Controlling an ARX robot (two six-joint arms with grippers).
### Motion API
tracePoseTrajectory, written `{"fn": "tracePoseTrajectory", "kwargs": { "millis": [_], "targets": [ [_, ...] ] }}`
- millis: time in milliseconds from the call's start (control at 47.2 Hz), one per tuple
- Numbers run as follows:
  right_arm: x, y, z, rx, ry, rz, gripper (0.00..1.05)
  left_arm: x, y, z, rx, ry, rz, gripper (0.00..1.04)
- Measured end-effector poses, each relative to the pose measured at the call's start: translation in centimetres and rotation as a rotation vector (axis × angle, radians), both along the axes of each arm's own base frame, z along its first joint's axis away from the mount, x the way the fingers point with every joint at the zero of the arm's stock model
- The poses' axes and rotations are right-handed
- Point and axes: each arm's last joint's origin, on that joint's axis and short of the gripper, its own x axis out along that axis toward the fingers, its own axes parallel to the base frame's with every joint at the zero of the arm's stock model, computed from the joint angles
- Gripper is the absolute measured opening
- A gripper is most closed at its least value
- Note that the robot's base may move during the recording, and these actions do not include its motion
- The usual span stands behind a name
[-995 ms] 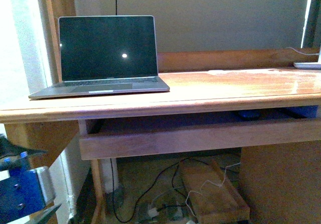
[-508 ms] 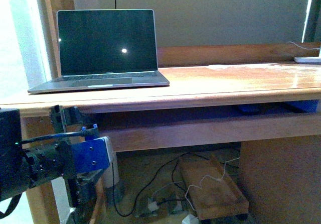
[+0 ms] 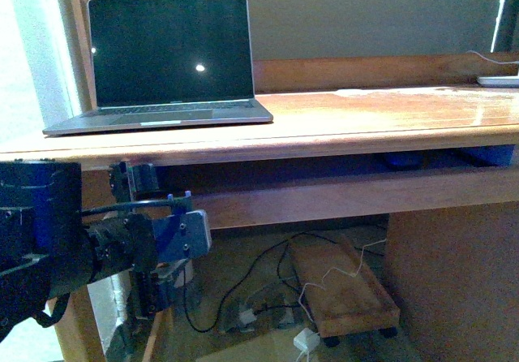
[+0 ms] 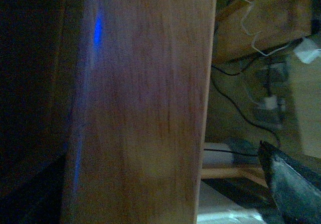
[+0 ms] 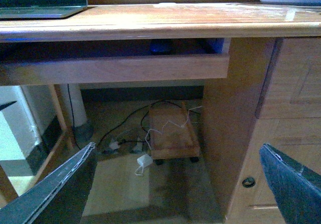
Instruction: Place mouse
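Observation:
A small dark rounded thing [image 5: 160, 46], which I take for the mouse, lies in the closed tray [image 5: 115, 68] under the desktop; the front view shows it as a dark patch [image 3: 401, 161]. My left gripper [image 3: 154, 236] hangs open at the lower left, turned on its side, close to the tray's front board [image 4: 145, 108]. Both of its fingers [image 4: 291, 189] show in the left wrist view. My right gripper [image 5: 175, 184] is open below the desk, facing the tray from a distance, with nothing between its fingers.
An open laptop [image 3: 166, 62] stands at the desk's [image 3: 365, 122] left. A white item [image 3: 496, 80] lies at the far right. Cables and a wheeled wooden board [image 3: 340, 285] are on the floor beneath. A cabinet door [image 5: 291, 83] closes the desk's right side.
My left arm has risen from the lower left corner and moved right toward the tray front. The desk sits a little higher in the front view.

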Motion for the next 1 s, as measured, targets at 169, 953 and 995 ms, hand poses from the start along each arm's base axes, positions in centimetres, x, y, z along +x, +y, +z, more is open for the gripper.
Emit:
{"fn": "tracePoseTrajectory", "kwargs": {
  "millis": [169, 953, 995],
  "targets": [
    [0.0, 0.0, 0.0, 0.000, 0.000, 0.000, 0.97, -4.2, -1.0, 2.5, -0.132, 0.277, 0.050, 0.97],
    [0.0, 0.0, 0.0, 0.005, 0.005, -0.011, 0.97, -19.2, 1.4, 9.4, -1.308, 0.034, 0.605, 0.55],
    [0.1, 0.0, -0.1, 0.036, 0.061, -0.074, 0.97, -19.8, 1.9, 9.3, -1.316, 0.031, 0.601, 0.49]
  ]
}}
